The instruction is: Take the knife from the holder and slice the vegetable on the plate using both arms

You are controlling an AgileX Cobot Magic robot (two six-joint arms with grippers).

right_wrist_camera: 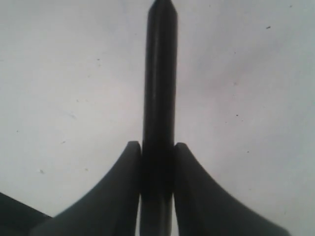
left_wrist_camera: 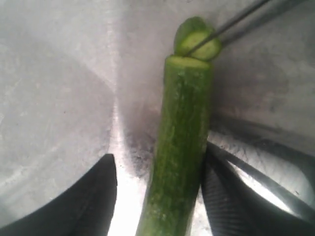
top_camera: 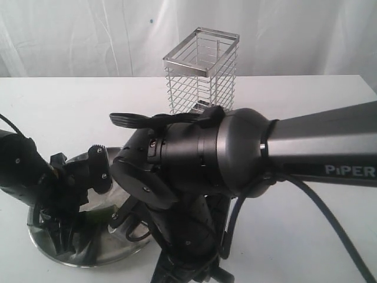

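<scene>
Straddling the vegetable [left_wrist_camera: 184, 108], L pincer [left_wrist_camera: 160, 153] gapes open; R pincer [right_wrist_camera: 157, 146] clamps knife [right_wrist_camera: 159, 73].

Holder [top_camera: 201, 71]: shiny steel wire with thin, smooth bars, at 12 o'clock on the table.
Plate [top_camera: 106, 247]: shiny metal, at 8 o'clock on the table; up close it looks scuffed, with bright blurry glints.
Vegetable [left_wrist_camera: 182, 142]: dark green skin, a bit bumpy with pale streaks; the cut end is light green and looks wet.
Knife [right_wrist_camera: 159, 88]: smooth black handle, not shiny; thin dark grey blade.
Table [top_camera: 306, 236]: white, flat and matt, with tiny dark specks.
Right arm [top_camera: 235, 147]: smooth black shell with a soft shine; grey matt tube.
Left gripper [left_wrist_camera: 159, 151]: black fingers, one with a fine criss-cross pattern.
Backdrop [top_camera: 70, 35]: white cloth with soft folds.
</scene>
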